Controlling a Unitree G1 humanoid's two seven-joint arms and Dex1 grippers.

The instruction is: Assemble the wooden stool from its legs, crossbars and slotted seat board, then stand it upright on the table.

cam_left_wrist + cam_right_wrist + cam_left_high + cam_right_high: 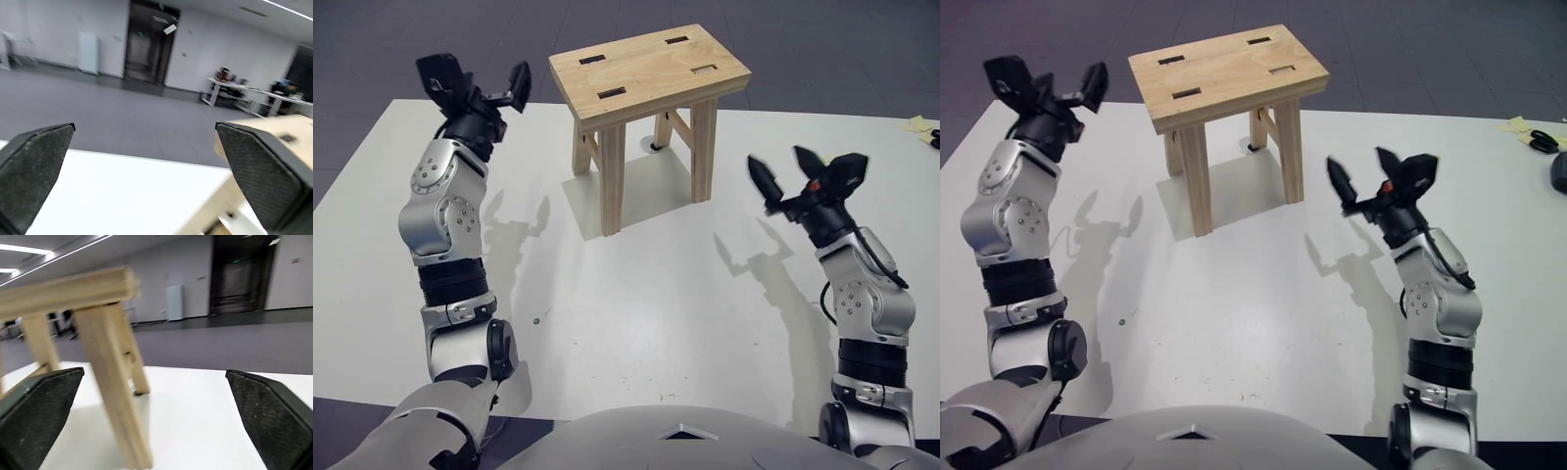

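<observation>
On the table (pixel 705 323): wooden stool (pixel 613 157) upright, both jaws open

Near right, the right gripper (pixel 778 162) hovers, jaws wide apart, holding nothing. Farther left, the left gripper (pixel 478 80) hovers beside the seat board (pixel 641 61), jaws spread too. Far centre, the wooden stool stands fully assembled.

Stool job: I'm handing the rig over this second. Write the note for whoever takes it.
left gripper: open, empty, held up to the left of the stool, not touching it.
right gripper: open, empty, above the table to the stool's right, clear of it.
stool: assembled, upright on its legs on the table, seat board on top.
Done: assembly and standing up, by the look of it.
Left: nothing evident; perhaps park the arms.
</observation>
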